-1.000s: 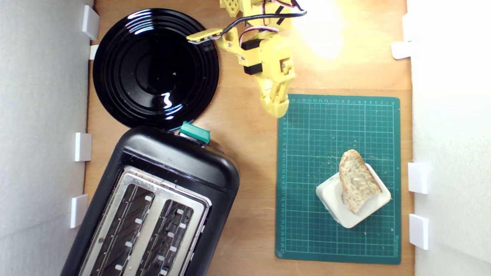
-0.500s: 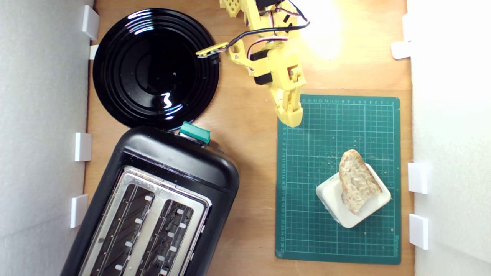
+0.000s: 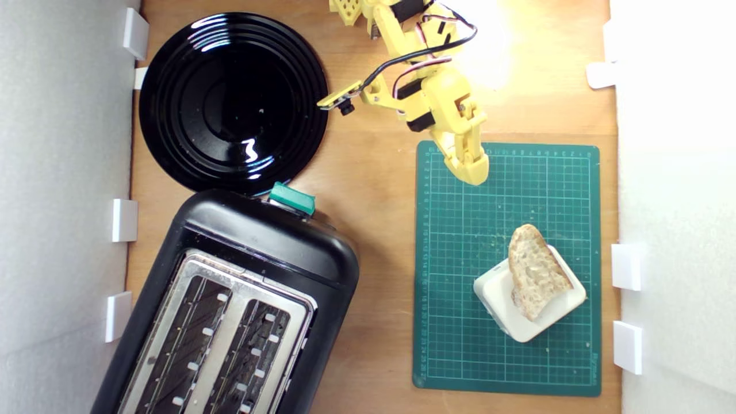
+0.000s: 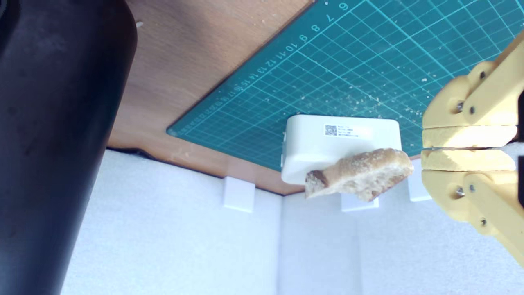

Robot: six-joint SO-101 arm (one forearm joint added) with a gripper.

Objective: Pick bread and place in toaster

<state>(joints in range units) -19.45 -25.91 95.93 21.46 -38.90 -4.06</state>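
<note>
A QR label, its small print unreadable, is seen on the white block (image 4: 315,143); ruler numerals are printed along the green cutting mat (image 3: 460,356). The bread (image 3: 535,273) lies atop the block, on a wooden bench (image 3: 374,172) enclosed by white walls. The hand (image 3: 474,172) is pressed together, empty
</note>
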